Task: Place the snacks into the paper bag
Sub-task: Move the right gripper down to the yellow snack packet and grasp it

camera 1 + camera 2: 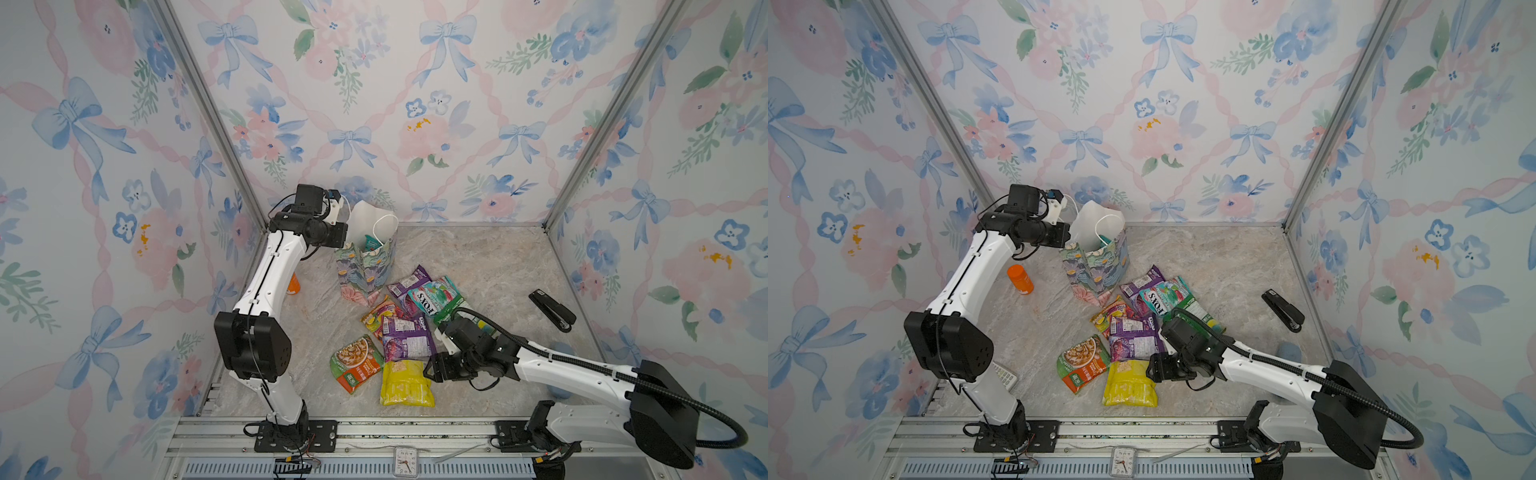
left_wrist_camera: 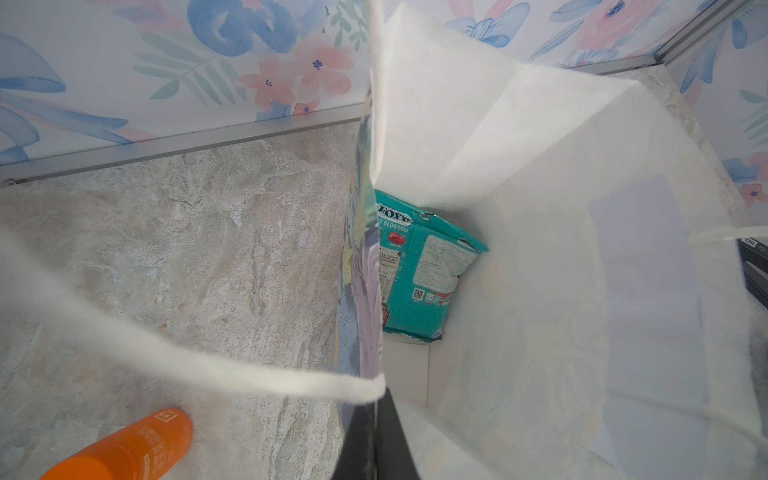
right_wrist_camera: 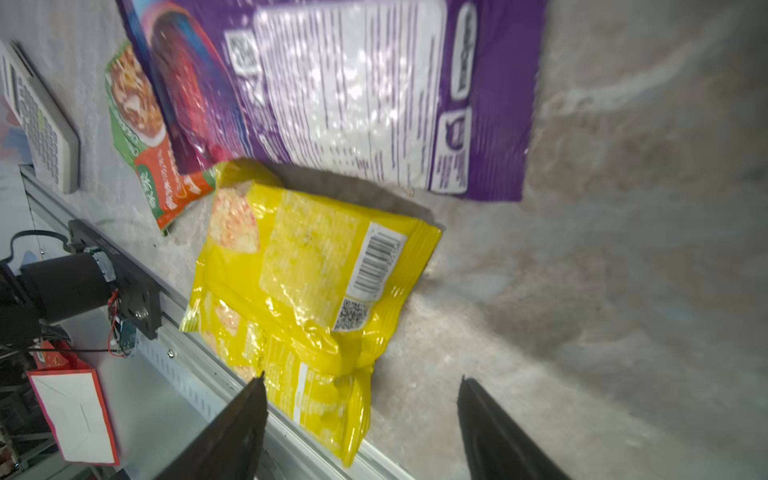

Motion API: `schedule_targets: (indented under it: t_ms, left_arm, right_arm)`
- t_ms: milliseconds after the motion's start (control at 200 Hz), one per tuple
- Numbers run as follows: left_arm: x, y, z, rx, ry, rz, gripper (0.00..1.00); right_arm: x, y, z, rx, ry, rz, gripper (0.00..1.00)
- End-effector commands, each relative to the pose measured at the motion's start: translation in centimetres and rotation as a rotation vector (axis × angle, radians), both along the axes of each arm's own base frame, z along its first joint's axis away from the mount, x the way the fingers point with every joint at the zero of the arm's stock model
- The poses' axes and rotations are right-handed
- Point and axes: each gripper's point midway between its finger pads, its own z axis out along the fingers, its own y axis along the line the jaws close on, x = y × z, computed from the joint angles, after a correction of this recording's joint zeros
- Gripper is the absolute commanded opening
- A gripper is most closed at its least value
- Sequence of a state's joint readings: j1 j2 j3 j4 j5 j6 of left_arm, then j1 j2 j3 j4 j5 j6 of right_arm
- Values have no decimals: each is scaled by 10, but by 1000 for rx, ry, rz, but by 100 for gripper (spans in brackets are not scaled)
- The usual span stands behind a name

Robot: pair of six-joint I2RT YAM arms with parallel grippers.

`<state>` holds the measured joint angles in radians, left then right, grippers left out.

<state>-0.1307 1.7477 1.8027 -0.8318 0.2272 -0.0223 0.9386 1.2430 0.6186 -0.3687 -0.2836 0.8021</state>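
Yellow glossy plastic snack packet lying flat near the front edge of the grey marbled tabletop, just in front of a purple plastic packet and just beside a green-and-orange noodle-picture packet. Right gripper is low over the table with its black jaws set wide, one on either side of a corner of the yellow packet, not closed on it. Farther back in the heap lie a teal packet printed FOXS, a second purple packet and a small yellow-and-red packet, overlapping one another. Upright paper gift bag, floral outside and white inside, stands behind the heap toward the back wall; a teal snack packet leans inside it against one wall. Left gripper is clamped tight on the bag's rim, beside a white cord handle. An orange plastic bottle sits on the table left of the bag, and a black stapler rests well apart at the right.
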Motion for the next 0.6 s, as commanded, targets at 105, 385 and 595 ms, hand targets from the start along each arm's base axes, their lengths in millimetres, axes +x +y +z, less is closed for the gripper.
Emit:
schedule_targets:
  t_ms: [105,385,595]
  left_arm:
    - [-13,1,-11,7,54,8,0]
    - [-14,2,-11,7,52,7,0]
    - [-14,1,-11,8,53,7,0]
  right_arm:
    - [-21,16,-14,104,103,-49,66]
    - [-25,28,-25,140,132,-42,62]
    - [-23,35,-29,143,130,-19,49]
